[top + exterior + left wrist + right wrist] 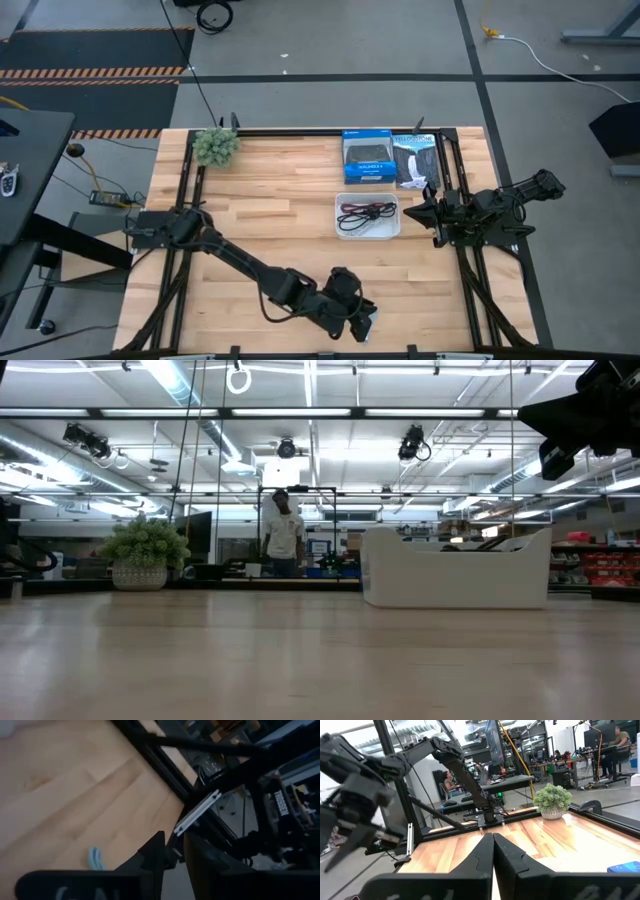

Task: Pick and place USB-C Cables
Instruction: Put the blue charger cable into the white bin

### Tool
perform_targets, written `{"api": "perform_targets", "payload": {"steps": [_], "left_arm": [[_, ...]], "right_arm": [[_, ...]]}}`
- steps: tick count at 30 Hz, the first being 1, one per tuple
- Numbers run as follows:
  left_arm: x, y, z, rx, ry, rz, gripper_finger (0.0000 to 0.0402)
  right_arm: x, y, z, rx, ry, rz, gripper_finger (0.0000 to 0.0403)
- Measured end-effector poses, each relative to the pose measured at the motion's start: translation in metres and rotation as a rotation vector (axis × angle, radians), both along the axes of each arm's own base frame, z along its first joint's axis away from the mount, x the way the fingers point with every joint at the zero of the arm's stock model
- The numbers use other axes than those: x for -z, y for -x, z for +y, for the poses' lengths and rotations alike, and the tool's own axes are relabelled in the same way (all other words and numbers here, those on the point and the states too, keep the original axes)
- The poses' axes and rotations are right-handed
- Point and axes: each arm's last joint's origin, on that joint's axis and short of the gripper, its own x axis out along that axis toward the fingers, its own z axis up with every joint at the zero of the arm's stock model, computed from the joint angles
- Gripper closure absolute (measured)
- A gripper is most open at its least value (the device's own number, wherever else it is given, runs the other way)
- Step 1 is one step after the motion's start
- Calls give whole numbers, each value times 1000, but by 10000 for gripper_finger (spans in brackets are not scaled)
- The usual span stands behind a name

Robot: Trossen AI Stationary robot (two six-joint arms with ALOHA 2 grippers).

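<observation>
Red and black USB-C cables (366, 210) are lying bundled inside the white tray (343, 229), presumably collected there for tidy keeping; the tray is sitting on the wooden surface (270, 200) just in front of the blue retail box (366, 157); the left end effector (358, 320) is reaching low over the surface's near edge, its fingers looking nearly closed and empty, a small pale blue thing (95, 858) lying close by; the right end effector (418, 210) is waiting beside the tray, fingers pressed together, holding nothing.

Green plant (216, 146), blue box (366, 158), black box (414, 158), white tray (367, 232)
</observation>
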Motion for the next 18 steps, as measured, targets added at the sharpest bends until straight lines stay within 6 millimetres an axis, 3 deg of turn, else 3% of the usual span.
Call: {"api": "perform_targets", "payload": {"steps": [8,14,18], "left_arm": [[-43,4,-6,-41,-152,-75,349],[-33,4,-13,-27,-179,-50,367],[-3,-1,-25,21,-194,17,372]], "right_arm": [[0,0,0,0,0,0,389],[0,0,0,0,0,0,389],[0,0,0,0,-1,-4,389]]}}
